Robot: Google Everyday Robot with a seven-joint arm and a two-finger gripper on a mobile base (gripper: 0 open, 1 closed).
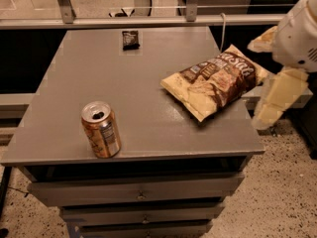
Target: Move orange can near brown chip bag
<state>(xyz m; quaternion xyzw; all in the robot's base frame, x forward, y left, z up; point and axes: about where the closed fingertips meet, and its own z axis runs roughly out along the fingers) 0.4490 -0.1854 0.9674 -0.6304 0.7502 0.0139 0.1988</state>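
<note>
1. The orange can [101, 129] is a small metal cylinder. Its side is glossy orange-brown with a pale label panel, and its silver top has a dark pull-tab opening. It stands upright near the front edge of the table, well apart from the gripper and far to the view's left of it.
2. The brown chip bag [215, 81] is a puffy, crinkled pouch with cream-yellow edges, a dark brown centre and white lettering. It lies flat and skewed near the table's right edge, just beside the gripper, between it and the can.
3. The table [148, 83] has a smooth, matte grey, square top, with flat grey drawers [138, 195] below.
4. A small black packet [131, 39], flat and rectangular, lies at the far edge, well away from the gripper.
5. The gripper [277, 98] is off the table's right side, over the speckled floor [282, 192]. It is a pale cream, blocky piece hanging below a rounded white arm housing. It touches neither can nor bag, and it is spread fully open.
</note>
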